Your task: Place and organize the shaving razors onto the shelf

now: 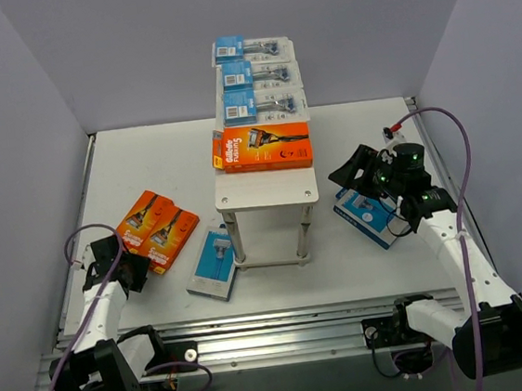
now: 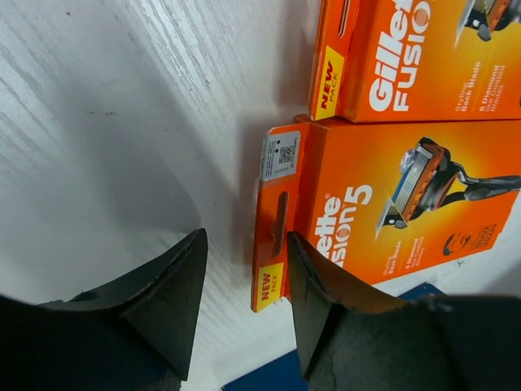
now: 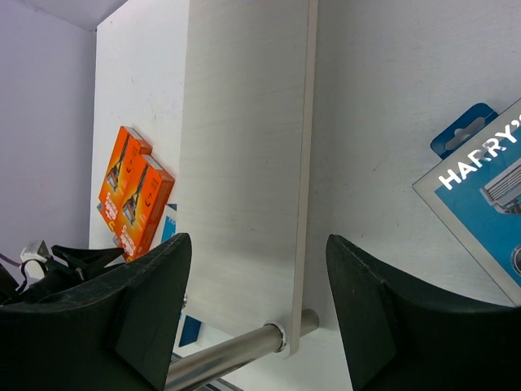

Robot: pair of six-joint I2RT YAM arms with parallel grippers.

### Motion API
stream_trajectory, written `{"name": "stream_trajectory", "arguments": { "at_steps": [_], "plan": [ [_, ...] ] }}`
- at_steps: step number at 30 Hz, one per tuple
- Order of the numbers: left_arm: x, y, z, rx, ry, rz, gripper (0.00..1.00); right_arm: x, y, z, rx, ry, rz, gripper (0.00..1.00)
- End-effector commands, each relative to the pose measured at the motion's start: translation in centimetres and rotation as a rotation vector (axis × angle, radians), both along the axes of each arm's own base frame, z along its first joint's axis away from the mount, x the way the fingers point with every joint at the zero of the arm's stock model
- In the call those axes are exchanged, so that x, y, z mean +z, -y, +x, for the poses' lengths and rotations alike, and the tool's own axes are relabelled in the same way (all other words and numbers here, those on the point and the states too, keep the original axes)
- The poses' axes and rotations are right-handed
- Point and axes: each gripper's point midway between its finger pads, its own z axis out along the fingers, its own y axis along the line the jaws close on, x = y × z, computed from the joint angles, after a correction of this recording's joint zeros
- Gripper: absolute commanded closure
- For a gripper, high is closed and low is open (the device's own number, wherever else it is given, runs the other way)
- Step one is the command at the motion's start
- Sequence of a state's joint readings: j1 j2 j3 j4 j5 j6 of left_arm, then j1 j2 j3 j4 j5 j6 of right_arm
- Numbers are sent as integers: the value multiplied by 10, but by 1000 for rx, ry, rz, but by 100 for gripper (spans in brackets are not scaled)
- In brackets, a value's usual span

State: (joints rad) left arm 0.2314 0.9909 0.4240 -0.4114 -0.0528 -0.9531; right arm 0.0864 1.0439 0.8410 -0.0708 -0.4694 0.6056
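The shelf (image 1: 266, 193) stands mid-table. Its pale top carries three blister packs with blue cards (image 1: 261, 76) at the back and one orange razor box (image 1: 262, 148) in front of them. Two orange boxes (image 1: 157, 230) lie side by side on the table at the left. My left gripper (image 1: 136, 265) is open just beside them; in the left wrist view the nearer orange box (image 2: 383, 212) has its tab end reaching between the fingertips of that gripper (image 2: 244, 244). My right gripper (image 1: 357, 171) is open and empty right of the shelf, above a blue-and-white box (image 1: 371, 217).
Another blue-and-white box (image 1: 214, 266) lies flat by the shelf's front left leg. The right wrist view faces the shelf top's edge (image 3: 305, 163) and a metal leg (image 3: 228, 354), with the Harry's box (image 3: 480, 204) to the right. Grey walls enclose the table.
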Motion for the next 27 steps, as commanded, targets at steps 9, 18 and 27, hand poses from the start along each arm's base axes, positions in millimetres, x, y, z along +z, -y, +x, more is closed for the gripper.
{"name": "stream_trajectory", "arguments": {
  "at_steps": [9, 18, 27],
  "plan": [
    [0, -7, 25, -28, 60, 41, 48, 5, -5, 7, 30, 22, -4, 37],
    [1, -9, 29, 3, 97, 39, 62, 1, -4, 11, 23, 8, -12, 38],
    [0, -13, 36, 9, 91, 44, 77, -1, -2, 12, 14, 1, -29, 38]
  ]
}}
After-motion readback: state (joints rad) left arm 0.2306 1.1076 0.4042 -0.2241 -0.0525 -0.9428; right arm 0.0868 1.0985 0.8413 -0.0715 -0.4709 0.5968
